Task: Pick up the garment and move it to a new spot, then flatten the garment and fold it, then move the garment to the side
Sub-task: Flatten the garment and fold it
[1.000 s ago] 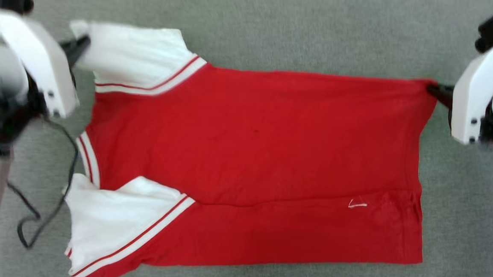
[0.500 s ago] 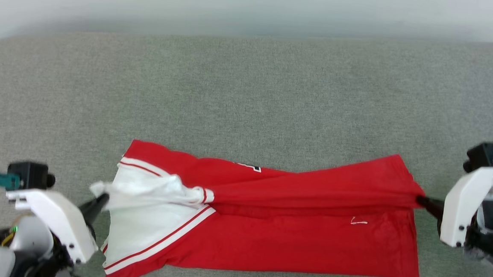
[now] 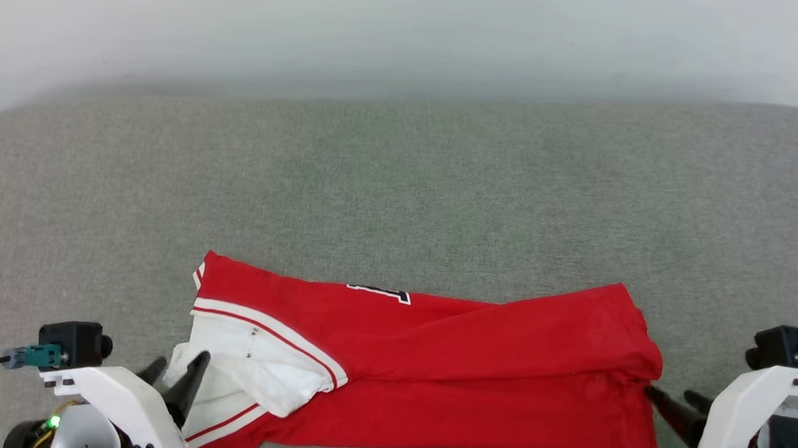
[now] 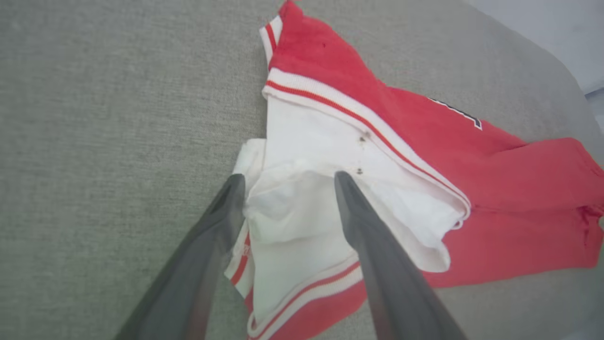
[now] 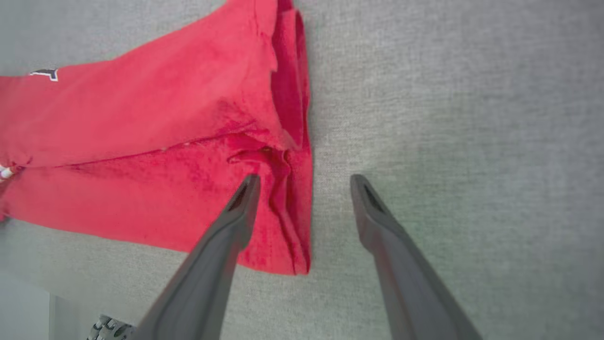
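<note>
- I see the left gripper [image 3: 178, 377] at lower left, jaws spread, straddling the white sleeve [image 4: 302, 222], gripping nothing.
- T-shirt [image 3: 466, 367] lies folded lengthwise on the grey cushion [image 3: 401, 182], lettering [image 3: 379, 293] at its far edge.
- Right gripper [image 3: 671, 396] is spread wide at the hem [image 5: 288, 118], empty.

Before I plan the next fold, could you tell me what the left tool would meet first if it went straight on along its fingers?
Most likely the white sleeve of the garment: the open left tool straddles its bunched cloth, with the grey surface beneath. Depth is unclear.
</note>
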Available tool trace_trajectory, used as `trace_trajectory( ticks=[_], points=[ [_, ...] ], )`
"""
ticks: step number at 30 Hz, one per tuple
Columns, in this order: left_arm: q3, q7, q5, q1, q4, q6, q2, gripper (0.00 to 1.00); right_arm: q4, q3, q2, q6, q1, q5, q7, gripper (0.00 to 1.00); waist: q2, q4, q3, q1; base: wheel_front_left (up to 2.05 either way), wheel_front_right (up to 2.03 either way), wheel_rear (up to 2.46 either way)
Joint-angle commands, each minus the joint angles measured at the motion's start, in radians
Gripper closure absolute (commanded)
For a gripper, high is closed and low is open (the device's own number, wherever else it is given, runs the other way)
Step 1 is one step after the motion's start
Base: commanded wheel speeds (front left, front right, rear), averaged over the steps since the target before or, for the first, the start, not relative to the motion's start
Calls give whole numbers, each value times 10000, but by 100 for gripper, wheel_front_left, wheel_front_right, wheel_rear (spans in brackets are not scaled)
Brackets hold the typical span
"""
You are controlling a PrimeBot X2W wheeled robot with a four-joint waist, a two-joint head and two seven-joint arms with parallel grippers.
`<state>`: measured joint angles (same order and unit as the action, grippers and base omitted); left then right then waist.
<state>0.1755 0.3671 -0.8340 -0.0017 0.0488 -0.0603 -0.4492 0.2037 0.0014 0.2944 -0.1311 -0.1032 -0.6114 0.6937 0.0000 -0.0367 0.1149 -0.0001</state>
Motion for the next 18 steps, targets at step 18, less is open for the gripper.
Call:
trace_trajectory(
  ticks=[18],
  points=[
    [11, -5442, 3353, -556, -1347, -1164, 927, 0, -1456, -2164, -333, 6, -705, 1267, 2577, 0, 0, 276, -674, 1, 0, 0, 0]
  ],
)
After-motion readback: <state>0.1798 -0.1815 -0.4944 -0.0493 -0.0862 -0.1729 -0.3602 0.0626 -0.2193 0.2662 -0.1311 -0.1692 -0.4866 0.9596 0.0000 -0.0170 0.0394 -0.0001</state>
